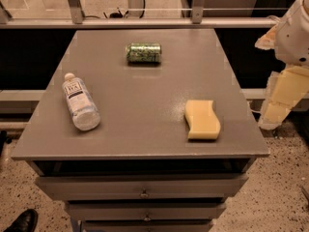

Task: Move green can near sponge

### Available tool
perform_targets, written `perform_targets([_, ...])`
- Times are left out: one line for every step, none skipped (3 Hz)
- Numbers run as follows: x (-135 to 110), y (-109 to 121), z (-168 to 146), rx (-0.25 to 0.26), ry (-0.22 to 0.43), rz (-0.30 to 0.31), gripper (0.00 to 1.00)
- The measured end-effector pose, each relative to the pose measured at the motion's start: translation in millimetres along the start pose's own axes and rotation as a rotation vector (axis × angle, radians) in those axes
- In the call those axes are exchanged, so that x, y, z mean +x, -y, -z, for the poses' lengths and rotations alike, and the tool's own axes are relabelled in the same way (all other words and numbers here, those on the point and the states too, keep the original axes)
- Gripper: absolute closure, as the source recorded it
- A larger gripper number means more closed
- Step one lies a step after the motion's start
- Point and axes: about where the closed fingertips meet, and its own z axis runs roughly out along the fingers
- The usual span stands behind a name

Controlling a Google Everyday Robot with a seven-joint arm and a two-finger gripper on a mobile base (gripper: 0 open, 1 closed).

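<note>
- Green can lies on its side at the table's far middle, long axis left-right.
- Sponge sits near-right, well apart from it.
- My gripper hangs off the right edge beside the sponge; it is open.
- The can lies far-left of it.

Only one camera here. It sits high in front of the grey table and tilts down, so you see the whole top and the drawer fronts underneath. It faces the metal railing at the far side and is fairly close, with the table filling most of the shot. The gripper hangs beside the table's right edge, right at the frame border.
</note>
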Motion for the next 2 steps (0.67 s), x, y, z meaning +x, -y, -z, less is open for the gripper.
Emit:
perform_targets([0.0, 0.0, 0.0, 0.0, 0.0, 0.0, 0.0])
perform_targets([-22.5, 19.0, -10.6, 0.007, 0.037, 0.007, 0.0])
